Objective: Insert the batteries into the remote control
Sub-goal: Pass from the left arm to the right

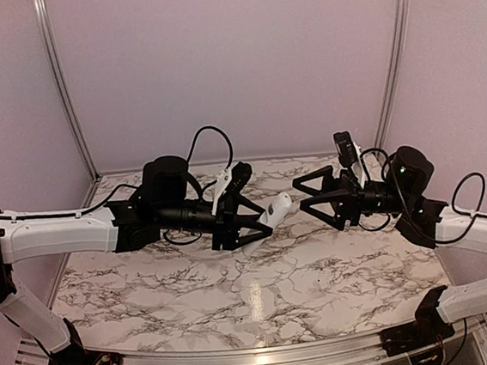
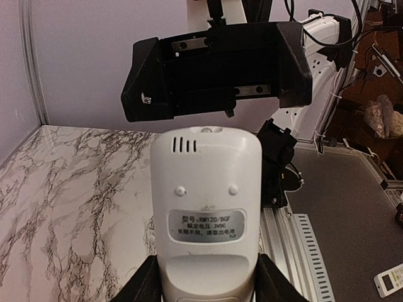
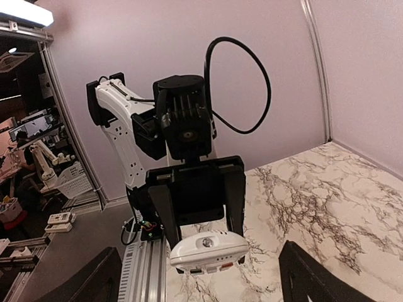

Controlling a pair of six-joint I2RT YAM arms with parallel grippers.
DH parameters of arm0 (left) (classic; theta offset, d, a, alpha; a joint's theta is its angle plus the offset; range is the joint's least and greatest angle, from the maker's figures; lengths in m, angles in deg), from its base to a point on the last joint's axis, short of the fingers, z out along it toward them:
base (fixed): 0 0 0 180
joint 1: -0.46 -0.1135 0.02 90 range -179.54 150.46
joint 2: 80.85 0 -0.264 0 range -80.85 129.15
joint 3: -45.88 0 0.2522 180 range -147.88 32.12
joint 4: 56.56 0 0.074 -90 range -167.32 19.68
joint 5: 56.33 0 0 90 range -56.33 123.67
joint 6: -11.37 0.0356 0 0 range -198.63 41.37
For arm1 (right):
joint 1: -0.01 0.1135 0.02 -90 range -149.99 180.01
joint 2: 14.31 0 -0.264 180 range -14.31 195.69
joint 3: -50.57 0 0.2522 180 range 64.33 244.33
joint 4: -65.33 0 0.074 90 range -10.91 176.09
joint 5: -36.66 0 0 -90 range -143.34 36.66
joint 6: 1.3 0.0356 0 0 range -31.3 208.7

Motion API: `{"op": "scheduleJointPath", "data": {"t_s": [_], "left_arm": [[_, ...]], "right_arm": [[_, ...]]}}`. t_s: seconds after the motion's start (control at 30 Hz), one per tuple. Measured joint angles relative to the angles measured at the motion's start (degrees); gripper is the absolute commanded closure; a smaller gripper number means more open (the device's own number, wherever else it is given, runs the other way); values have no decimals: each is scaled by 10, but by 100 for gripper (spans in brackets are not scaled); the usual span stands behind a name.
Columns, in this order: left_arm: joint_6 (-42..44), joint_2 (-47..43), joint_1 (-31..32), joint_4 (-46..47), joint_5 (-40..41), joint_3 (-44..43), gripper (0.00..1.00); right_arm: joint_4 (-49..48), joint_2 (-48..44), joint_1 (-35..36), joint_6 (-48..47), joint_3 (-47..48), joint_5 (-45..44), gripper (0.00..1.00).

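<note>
Our left gripper [image 2: 208, 290] is half closed on the remote control [image 2: 204, 207], held above the marble table [image 1: 194, 291] with its back toward us, battery cover [image 2: 204, 274] seemingly still on. At its 3 o'clock in the top view our right gripper [image 1: 309, 189] gapes empty. No batteries show; loading lies wholly ahead, that cover first

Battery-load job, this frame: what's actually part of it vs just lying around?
In the job: remote control, clamped in the left gripper; right gripper, open, facing it; no batteries in view.
Lying about: second white remote, off the table; white basket beyond the rig.
</note>
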Motion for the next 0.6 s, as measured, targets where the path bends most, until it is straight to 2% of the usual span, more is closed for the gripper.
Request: {"op": "scheduleJointPath", "data": {"t_s": [0.33, 0.6], "left_arm": [[-53, -23, 0, 127, -52, 48, 74], [-66, -28, 0, 171, -59, 59, 75]], "right_arm": [[-27, 85, 50, -15, 36, 19, 25], [-45, 104, 81, -27, 67, 39, 25]]}}
